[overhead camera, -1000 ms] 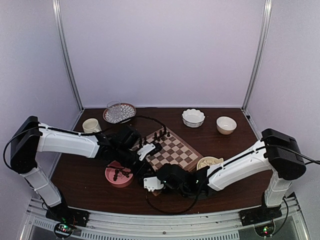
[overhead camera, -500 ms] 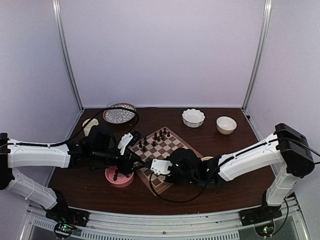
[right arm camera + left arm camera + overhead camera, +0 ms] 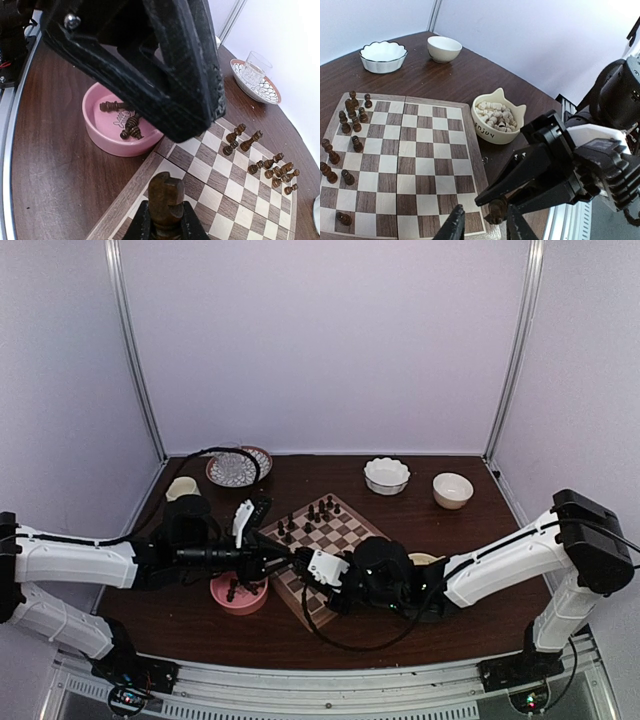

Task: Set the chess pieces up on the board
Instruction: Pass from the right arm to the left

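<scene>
Pink bowl (image 3: 91, 111) on the left has a few dark pieces (image 3: 127, 124) lying in it. My left gripper (image 3: 485, 215) has its fingers apart, holding nothing, high above the left edge of the board (image 3: 432, 150). Right gripper (image 3: 164, 222) pinches one dark piece (image 3: 165, 194) well above that edge.

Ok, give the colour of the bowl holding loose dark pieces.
Pink bowl, clearest from right wrist.

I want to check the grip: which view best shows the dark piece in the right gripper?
The right wrist view: the dark piece fills the foreground, upright between the fingers of the right gripper. The left wrist view shows it small at those fingertips; in the top external view it is too small to make out.
</scene>
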Robot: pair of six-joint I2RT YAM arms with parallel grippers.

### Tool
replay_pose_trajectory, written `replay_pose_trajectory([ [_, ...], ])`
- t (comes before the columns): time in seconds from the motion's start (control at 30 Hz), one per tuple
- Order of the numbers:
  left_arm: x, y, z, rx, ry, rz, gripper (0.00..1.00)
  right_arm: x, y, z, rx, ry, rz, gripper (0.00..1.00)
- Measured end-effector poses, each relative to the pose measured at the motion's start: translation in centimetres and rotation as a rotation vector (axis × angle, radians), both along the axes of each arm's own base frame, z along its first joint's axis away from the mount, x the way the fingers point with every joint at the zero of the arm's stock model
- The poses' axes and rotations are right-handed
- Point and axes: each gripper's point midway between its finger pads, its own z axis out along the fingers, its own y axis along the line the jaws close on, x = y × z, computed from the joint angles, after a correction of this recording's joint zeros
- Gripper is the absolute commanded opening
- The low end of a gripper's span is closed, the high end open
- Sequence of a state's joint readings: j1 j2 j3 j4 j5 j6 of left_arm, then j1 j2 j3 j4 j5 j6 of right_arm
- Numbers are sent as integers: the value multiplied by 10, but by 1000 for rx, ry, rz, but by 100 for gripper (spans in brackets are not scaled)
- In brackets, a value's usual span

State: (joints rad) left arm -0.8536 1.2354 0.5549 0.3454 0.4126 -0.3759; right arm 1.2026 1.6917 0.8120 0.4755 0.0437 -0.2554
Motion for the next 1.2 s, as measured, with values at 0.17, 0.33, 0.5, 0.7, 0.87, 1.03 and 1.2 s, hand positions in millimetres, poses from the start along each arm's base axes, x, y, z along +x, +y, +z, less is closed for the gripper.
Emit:
replay_pose_trajectory([
  [0.17,5,-6,-10,0,27,13,26,-2,5,10,60,16,7,0],
  [0.33,8,-15,-19,13,51,13,21,-3,4,4,52,37,6,0],
  [0.5,5,-20,-19,16,58,-2,35,-4,6,1,53,44,7,0],
  [0.7,3,-20,-21,29,72,-7,39,0,5,5,68,29,-11,0],
  [0.87,2,-20,-21,28,74,-9,33,3,5,10,84,17,-26,0],
  [1.03,1,-22,-22,27,82,-22,23,4,5,12,92,15,-36,0],
  [1.2,-1,-27,-21,22,84,-38,6,7,3,11,91,19,-48,0],
])
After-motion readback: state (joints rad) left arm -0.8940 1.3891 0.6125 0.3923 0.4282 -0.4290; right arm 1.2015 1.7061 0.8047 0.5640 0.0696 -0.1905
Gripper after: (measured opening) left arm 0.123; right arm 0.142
